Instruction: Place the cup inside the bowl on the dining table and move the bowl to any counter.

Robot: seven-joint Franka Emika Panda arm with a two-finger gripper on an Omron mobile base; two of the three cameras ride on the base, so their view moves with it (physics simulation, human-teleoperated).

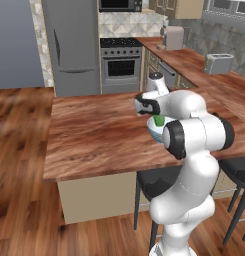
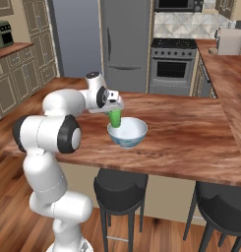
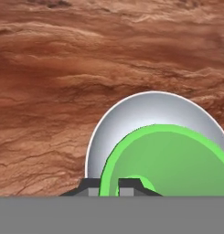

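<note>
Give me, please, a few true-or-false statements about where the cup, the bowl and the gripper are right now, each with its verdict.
1. The gripper is shut on the green cup. True.
2. The cup is held over the bowl, its lower end at or inside the rim. True.
3. The bowl stands on the counter beside the toaster. False: it stands on the dining table, near the edge with the stools.
4. The cup lies tipped over on the table. False: it hangs upright from the gripper above the bowl.
5. The bowl is white inside with a blue pattern outside. True.
</note>
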